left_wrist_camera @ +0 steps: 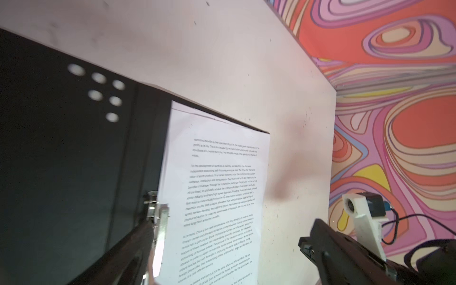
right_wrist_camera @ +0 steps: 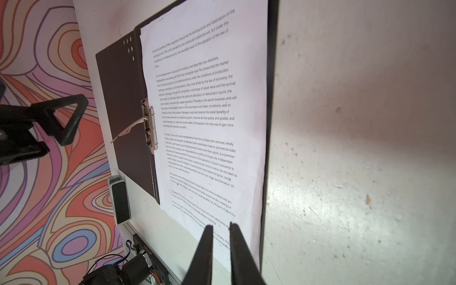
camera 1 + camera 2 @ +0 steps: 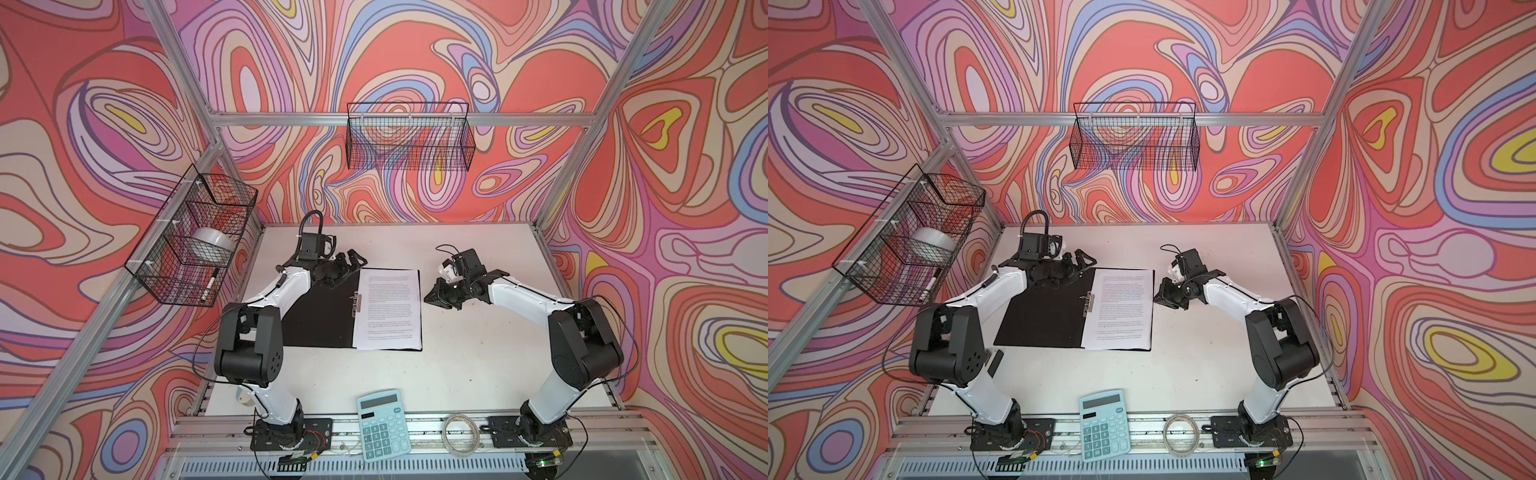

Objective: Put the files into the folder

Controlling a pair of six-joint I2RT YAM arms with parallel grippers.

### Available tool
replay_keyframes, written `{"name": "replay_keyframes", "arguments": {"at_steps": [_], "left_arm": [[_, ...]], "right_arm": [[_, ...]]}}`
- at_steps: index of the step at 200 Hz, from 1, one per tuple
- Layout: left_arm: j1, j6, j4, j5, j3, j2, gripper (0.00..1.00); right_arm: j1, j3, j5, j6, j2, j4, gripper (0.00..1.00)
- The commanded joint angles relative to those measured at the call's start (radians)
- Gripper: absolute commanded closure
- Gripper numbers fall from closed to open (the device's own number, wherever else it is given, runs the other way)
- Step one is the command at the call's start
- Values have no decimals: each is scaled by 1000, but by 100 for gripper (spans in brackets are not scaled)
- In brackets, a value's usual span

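On a scuffed white table, boxed in by swirling red and lilac walls: the folder, lying open with its black inside up, and the files squared flat on its right half, edges within the cover. Metal clip at the spine, lever apparently raised in the right wrist view, so probably not yet clamped; hard to tell whether the sheets sit under it. Left gripper spread wide and empty, hovering over the far edge of the folder near the spine. Right gripper pinched almost together, holding nothing, just off the right edge of the files.

Likely next: pressing the lever down, then closing the cover. To do it well:
- Keep the sheets tucked against the spine before clamping.
- Push the lever straight down, not sideways, to avoid skewing the stack.
- Steady the paper with the narrowed right fingertips.
- Catch the left cover by its outer edge and fold it over slowly, without dragging the folder across the table.
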Motion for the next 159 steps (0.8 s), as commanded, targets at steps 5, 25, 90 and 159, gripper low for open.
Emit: {"name": "replay_keyframes", "arguments": {"at_steps": [5,25,90,159], "left_arm": [[33,-57,-79,-117,-64,-52,0],[33,-126,-29,-69,-133,-51,0],[15,-219,58,-42,-214,-5,0],[-68,-234,71,-42,-191,36,0]], "right_arm": [[-1,34,35,-17,-16,-30,85],[-8,57,73,-21,-10,-68,85],[-32,80,96,-17,-39,-87,84],[-37,81,94,-28,-34,-95,84]]}}
